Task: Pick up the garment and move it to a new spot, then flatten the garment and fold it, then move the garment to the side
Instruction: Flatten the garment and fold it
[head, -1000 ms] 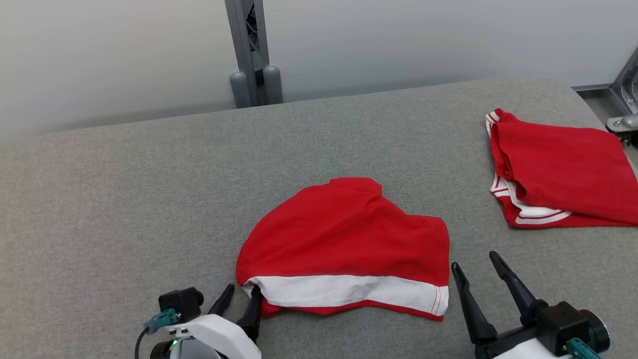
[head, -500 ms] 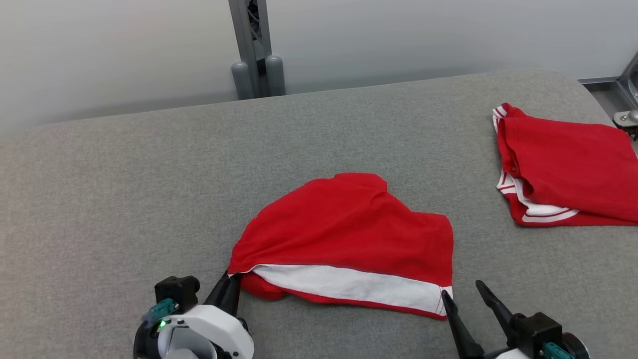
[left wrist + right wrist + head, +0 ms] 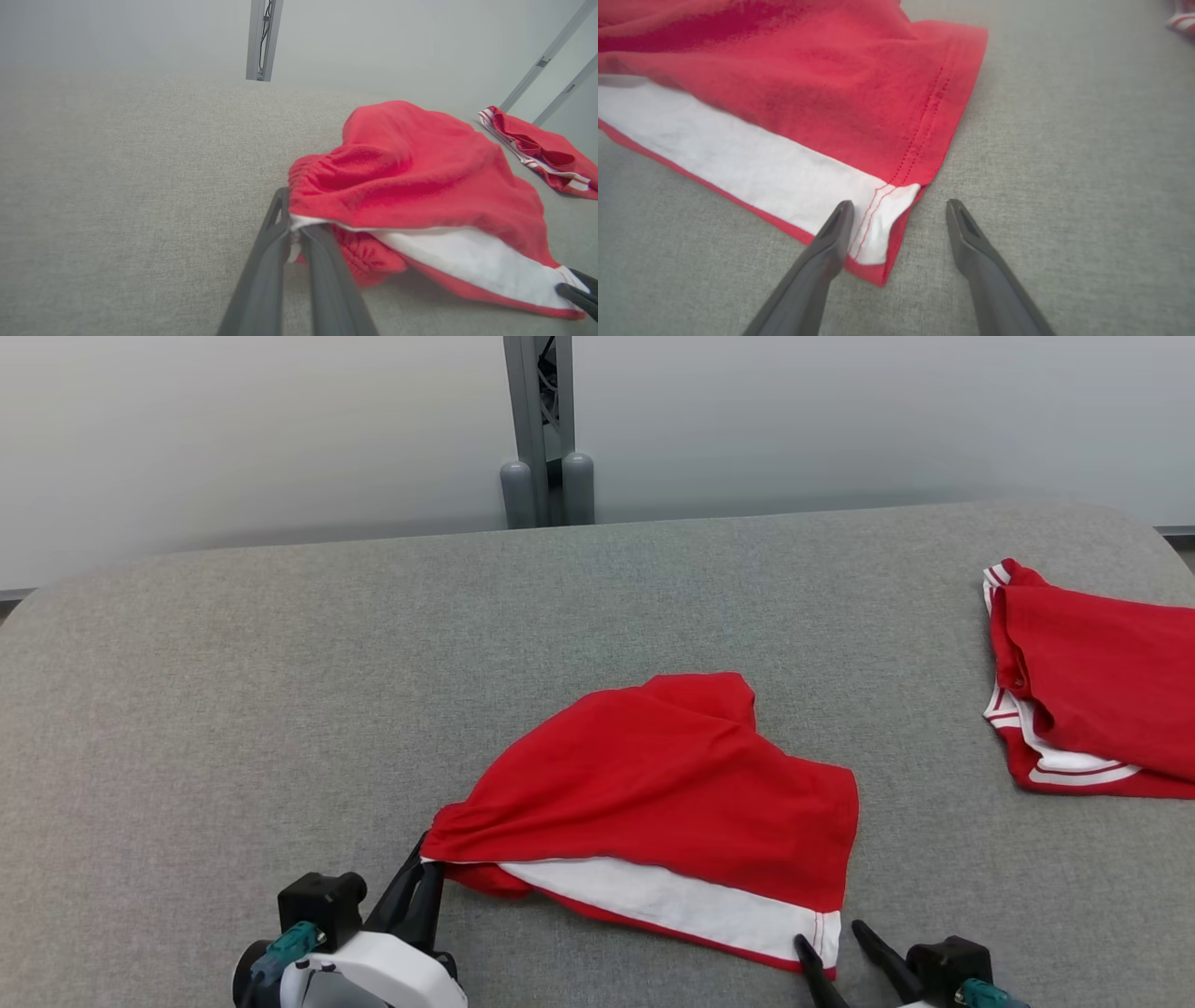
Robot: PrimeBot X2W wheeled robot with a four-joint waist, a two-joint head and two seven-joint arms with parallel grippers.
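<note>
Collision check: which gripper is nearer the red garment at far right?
Right. The right gripper, open at the middle garment's right corner, is in front and left of the far-right garment; the left gripper, shut on the middle garment's left end, lies farther left.

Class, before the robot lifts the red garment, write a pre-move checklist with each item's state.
1. Left gripper shut on the garment's left corner: ok.
2. Right gripper shut on its right corner: not ok, jaws open.
3. Right corner lies between the right fingers: ok.
4. Second red garment apart from this one: ok.
5. Both layers in the left grip: cannot tell.
</note>
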